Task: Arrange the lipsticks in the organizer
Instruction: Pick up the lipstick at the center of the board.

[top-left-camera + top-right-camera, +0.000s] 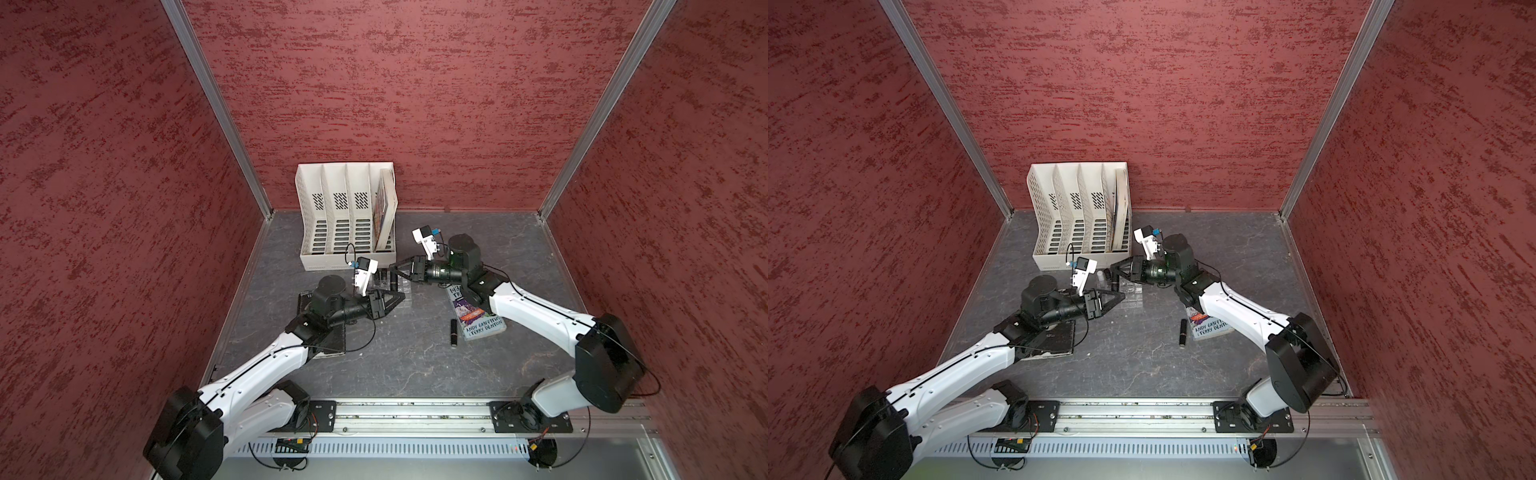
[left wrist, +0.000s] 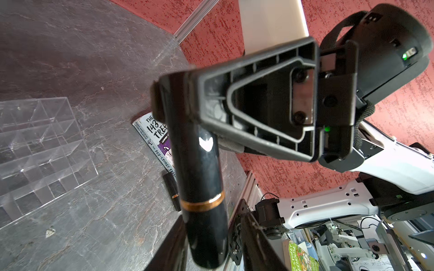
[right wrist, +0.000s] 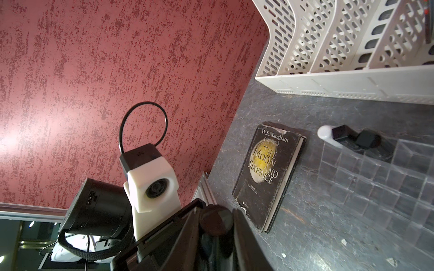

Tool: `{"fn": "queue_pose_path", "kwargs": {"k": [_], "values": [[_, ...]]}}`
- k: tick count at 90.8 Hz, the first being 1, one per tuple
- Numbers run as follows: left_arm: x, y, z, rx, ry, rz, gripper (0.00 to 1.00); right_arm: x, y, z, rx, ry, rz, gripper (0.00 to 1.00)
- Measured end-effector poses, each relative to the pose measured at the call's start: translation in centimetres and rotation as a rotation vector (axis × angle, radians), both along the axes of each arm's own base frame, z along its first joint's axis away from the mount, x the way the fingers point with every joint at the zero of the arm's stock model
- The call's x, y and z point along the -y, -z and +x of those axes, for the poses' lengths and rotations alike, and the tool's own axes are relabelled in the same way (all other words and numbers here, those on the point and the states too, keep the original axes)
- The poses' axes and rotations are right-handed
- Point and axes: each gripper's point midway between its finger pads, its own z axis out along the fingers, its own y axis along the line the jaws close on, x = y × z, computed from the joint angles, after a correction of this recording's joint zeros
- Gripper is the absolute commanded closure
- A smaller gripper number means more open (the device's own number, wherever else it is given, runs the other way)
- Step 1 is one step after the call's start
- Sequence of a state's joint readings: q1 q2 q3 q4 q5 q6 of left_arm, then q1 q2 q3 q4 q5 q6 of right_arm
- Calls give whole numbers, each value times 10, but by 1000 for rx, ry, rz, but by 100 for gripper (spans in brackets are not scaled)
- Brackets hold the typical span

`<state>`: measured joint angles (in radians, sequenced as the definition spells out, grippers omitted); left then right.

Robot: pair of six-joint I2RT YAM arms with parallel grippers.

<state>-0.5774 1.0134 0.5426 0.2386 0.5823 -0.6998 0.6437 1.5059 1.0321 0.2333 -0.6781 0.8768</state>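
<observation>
Lipstick [image 2: 199,164] held upright near the organizer [image 2: 47,150], between both arms.
Glossy black cyl. w/ a copper-gold band. Right end effector [image 3: 216,223] pinches its plain end w/ ribbed black plastic fingers. Left end effector [image 2: 211,244] straddles the banded end; can't tell if it grips. Organizer is clear acrylic, a stepped grid of sq. cells, on the dark veined bench [image 1: 395,365]. A round-topped white tube [image 3: 325,132], a square-capped black tube [image 3: 341,132] and a second black tube [image 3: 367,138] stand in its cells. A loose black tube [image 1: 454,332] lies flat just beside a paperback [image 1: 482,322].
</observation>
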Motion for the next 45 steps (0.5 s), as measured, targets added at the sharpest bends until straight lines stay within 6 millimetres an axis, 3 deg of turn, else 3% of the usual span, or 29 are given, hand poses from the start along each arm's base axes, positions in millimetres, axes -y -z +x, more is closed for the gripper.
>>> {"fn": "queue_pose_path", "kwargs": {"k": [24, 35, 45], "values": [[3, -1, 2, 26, 2, 23, 67, 0, -2, 0, -7, 2, 9, 81], [5, -2, 4, 39, 0, 39, 57, 0, -2, 0, -8, 3, 11, 82], [5, -4, 6, 48, -10, 47, 57, 0, -1, 2, -10, 14, 5, 83]]}}
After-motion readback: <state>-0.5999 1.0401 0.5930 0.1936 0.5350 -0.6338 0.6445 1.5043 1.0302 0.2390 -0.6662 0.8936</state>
